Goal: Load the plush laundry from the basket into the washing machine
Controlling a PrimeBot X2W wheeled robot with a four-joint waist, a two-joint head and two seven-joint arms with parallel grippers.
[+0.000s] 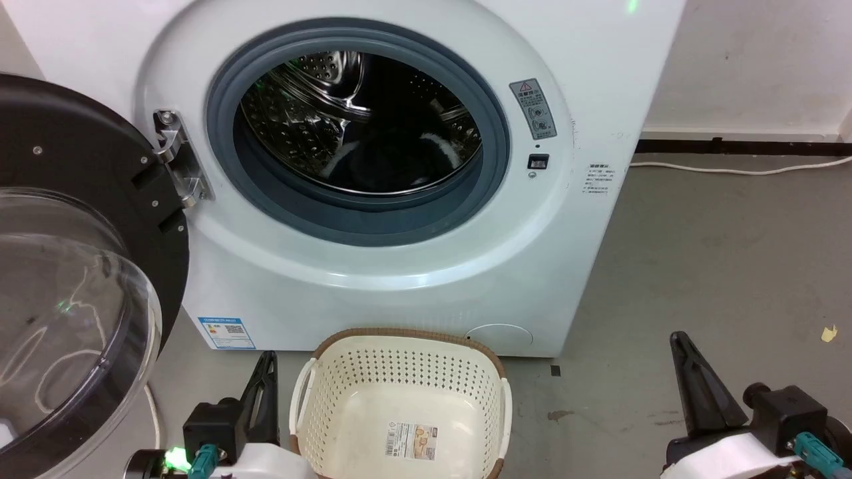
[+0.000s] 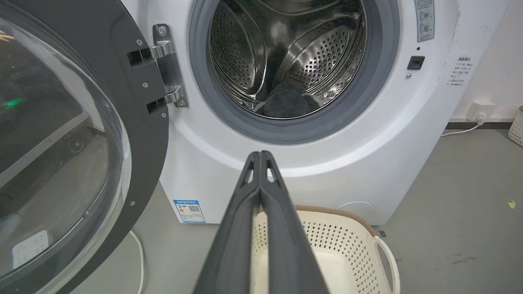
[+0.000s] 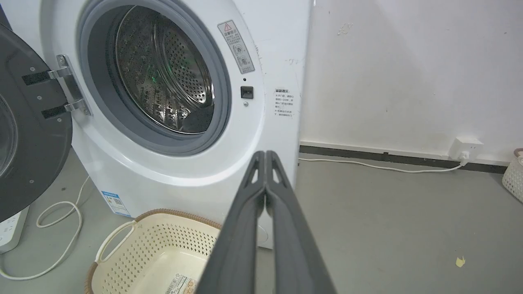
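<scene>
The white washing machine [image 1: 413, 279] stands with its door [image 1: 73, 266] swung wide to the left. Deep in the steel drum lies the black plush laundry [image 1: 393, 163] with white patches, also seen as a dark bundle [image 2: 288, 104] and a dark shape [image 3: 198, 120]. The cream basket [image 1: 399, 372] sits on the floor before the washer with nothing in it but the label on its bottom. My left gripper [image 1: 266, 362] is shut at the basket's left; its fingers [image 2: 261, 157] meet at the tips. My right gripper [image 1: 679, 339] is shut, well right of the basket, fingers [image 3: 265, 157] together.
A white cable [image 1: 739, 169] runs along the wall's base to a socket [image 3: 466, 147]. Another cable [image 3: 57, 220] loops on the floor under the door. A second pale basket [image 3: 512, 175] stands at the far right by the wall. Grey floor [image 1: 719, 266] lies right of the washer.
</scene>
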